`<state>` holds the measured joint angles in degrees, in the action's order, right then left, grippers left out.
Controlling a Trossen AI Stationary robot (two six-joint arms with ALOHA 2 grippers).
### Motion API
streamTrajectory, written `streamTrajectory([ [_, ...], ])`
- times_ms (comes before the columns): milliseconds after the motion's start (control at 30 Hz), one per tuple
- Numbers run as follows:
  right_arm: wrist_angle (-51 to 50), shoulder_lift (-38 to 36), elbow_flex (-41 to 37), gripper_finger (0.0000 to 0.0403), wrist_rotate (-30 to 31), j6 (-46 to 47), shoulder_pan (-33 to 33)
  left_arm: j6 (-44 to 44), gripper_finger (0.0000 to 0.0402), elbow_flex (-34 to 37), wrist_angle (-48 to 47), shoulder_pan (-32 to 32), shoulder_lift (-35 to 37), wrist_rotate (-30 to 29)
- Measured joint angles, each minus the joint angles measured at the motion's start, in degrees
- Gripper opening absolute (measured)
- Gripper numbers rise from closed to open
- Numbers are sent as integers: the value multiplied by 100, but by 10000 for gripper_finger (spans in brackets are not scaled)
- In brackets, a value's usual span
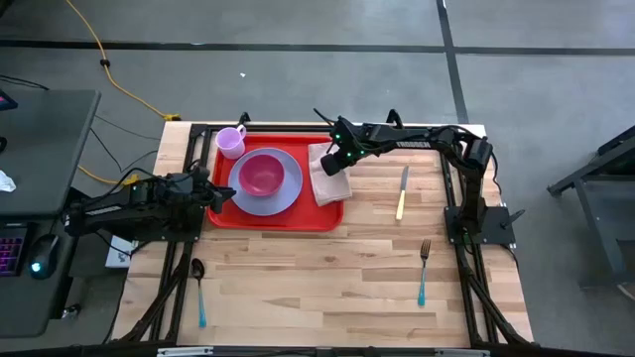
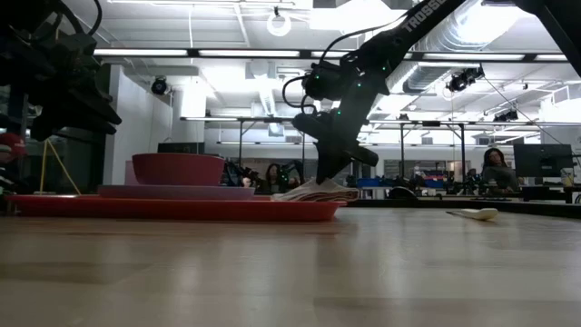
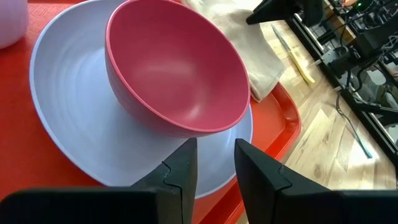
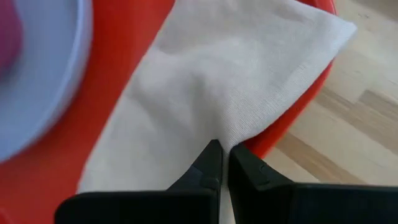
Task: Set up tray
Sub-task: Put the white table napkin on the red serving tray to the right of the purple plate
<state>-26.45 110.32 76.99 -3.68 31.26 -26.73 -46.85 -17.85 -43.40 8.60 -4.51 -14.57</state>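
The red tray (image 1: 223,213) lies at the table's far left-centre. It carries a lavender plate (image 1: 288,193), a pink bowl (image 1: 261,175) on the plate, and a lavender cup (image 1: 231,141) in its far left corner. A beige napkin (image 1: 327,183) lies flat on the tray's right part, one corner (image 4: 339,28) reaching over the rim. My right gripper (image 4: 222,149) is shut on the napkin. My left gripper (image 3: 214,165) hovers open above the tray's left rim, facing the plate and bowl, with nothing between its fingers. My right gripper pinches the napkin at its right edge (image 4: 227,132) between its two shut fingertips, beside the tray's right rim. The fingers slant down from the table's far right. The cloth puckers into a notch at the tips, and the rest of the napkin lies on the tray.
On the bare wood to the right of the tray lies a knife with a yellow handle (image 1: 402,193). A fork with a teal handle (image 1: 424,273) lies near the right front, and a spoon with a teal handle (image 1: 198,293) near the left front.
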Motion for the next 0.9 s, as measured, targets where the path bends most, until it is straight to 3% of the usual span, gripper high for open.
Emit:
streamTrajectory([
  [267, 113, 0, 0, 0, -359, 751, -16, -1, 138, 0, 0, 0, 0, -4],
  [700, -262, 0, 0, 0, -29, 607, -75, 0, 138, 2, 0, 0, 0, -19],
  [900, -580, 0, 0, 0, -253, 986, -42, 0, 138, 2, 0, 0, 0, -18],
])
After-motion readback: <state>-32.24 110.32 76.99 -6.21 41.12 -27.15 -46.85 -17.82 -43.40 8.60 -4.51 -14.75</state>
